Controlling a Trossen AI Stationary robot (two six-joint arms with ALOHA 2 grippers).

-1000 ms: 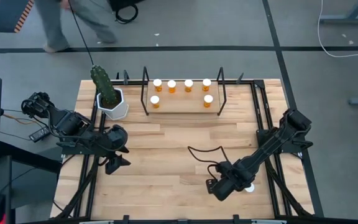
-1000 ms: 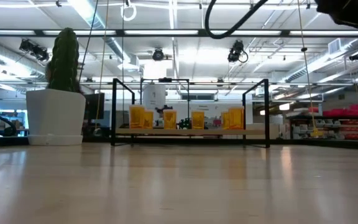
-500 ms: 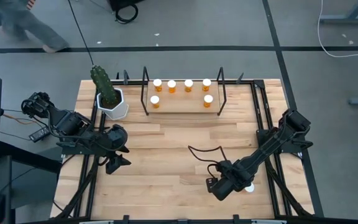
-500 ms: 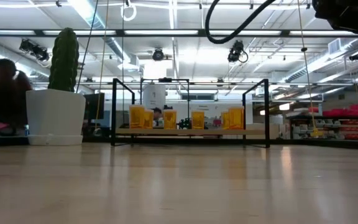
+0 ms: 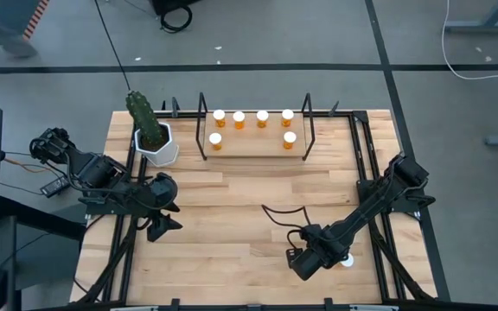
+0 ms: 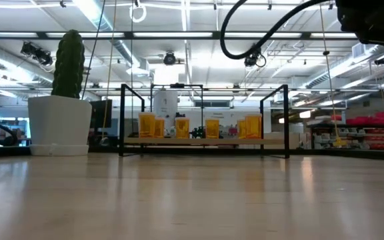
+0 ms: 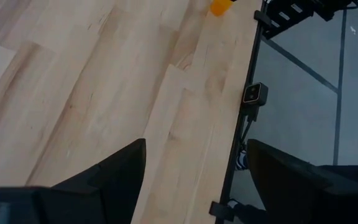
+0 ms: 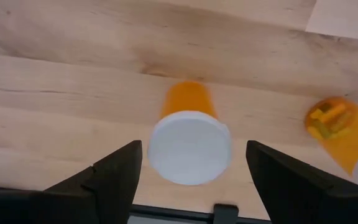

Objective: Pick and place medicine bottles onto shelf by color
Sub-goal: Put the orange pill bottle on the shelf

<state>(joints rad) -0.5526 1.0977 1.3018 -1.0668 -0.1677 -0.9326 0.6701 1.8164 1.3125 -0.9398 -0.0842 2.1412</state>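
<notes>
six bottles shelved, two loose on the table
high view: six medicine bottles [image 5: 239, 120] stand on the shelf [image 5: 253, 147]; right gripper [image 5: 304, 263] hovers by the table's [image 5: 232, 207] near edge, left gripper [image 5: 160, 226] waits left. right wrist view alone shows two more bottles [image 8: 190, 139], one between open fingers [image 8: 114, 180]. left wrist: fingers open.

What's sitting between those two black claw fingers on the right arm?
In the right wrist view, a white-capped medicine bottle stands between the open right gripper's fingers, not yet gripped.
</notes>
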